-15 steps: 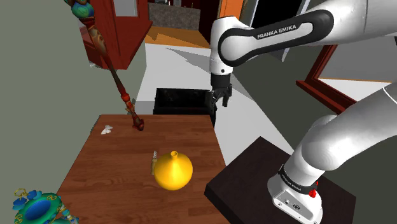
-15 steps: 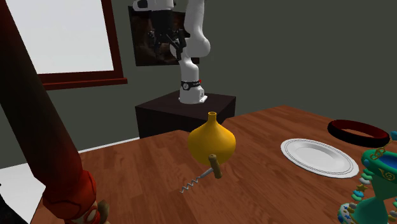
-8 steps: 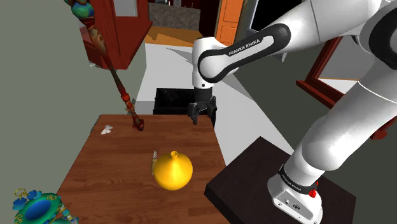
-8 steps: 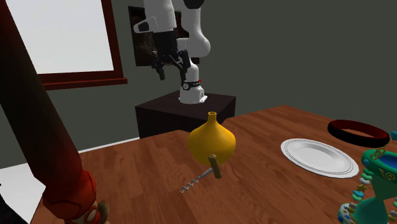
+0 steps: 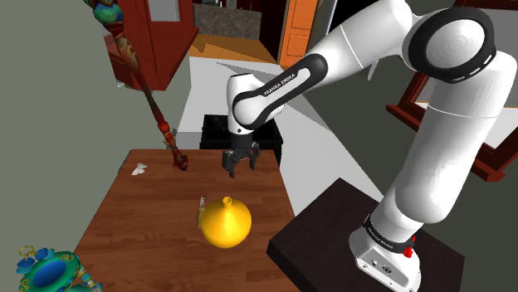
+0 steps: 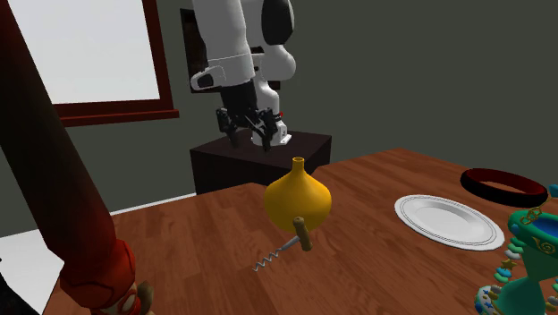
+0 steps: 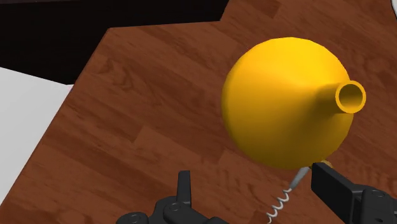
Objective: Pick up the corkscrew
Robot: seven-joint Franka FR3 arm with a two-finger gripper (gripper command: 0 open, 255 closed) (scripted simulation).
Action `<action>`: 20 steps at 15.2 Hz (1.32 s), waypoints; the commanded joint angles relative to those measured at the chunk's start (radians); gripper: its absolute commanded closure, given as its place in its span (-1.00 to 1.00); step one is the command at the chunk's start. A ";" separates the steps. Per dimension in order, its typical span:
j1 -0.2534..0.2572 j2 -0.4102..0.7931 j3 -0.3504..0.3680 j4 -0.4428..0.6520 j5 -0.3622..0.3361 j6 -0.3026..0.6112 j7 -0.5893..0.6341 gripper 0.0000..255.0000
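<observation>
My fingers point(image 7: 184, 188) stood apart with nothing between them but air, hanging above the wooden surface point(image 7: 127, 127) and touching none of the things on it. Looking down along them, I saw the corkscrew point(image 7: 280, 205) lying flat on the wood; its metal spiral showed between my two fingers, nearer one of them, and the rest of it ran under the yellow vase point(image 7: 286, 108). In the second exterior view the corkscrew point(image 6: 284, 246) lay in the lower middle of the frame, its handle end right at the vase's point(image 6: 298, 199) base and its spiral pointing away toward the lower left. My fingers point(image 6: 234, 134) hung well above it, in the upper middle, in front of the dark stand point(image 6: 295, 152). A white plate point(image 6: 447, 221) sat at the right of that frame, well apart from the corkscrew.
</observation>
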 commanded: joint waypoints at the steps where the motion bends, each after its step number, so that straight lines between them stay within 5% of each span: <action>1: 0.014 0.083 0.001 0.056 -0.013 0.024 0.030 -1.00; 16: 0.149 0.674 -0.038 0.604 -0.061 0.059 0.164 -1.00; 20: 0.155 0.718 -0.044 0.622 -0.065 0.085 0.160 -1.00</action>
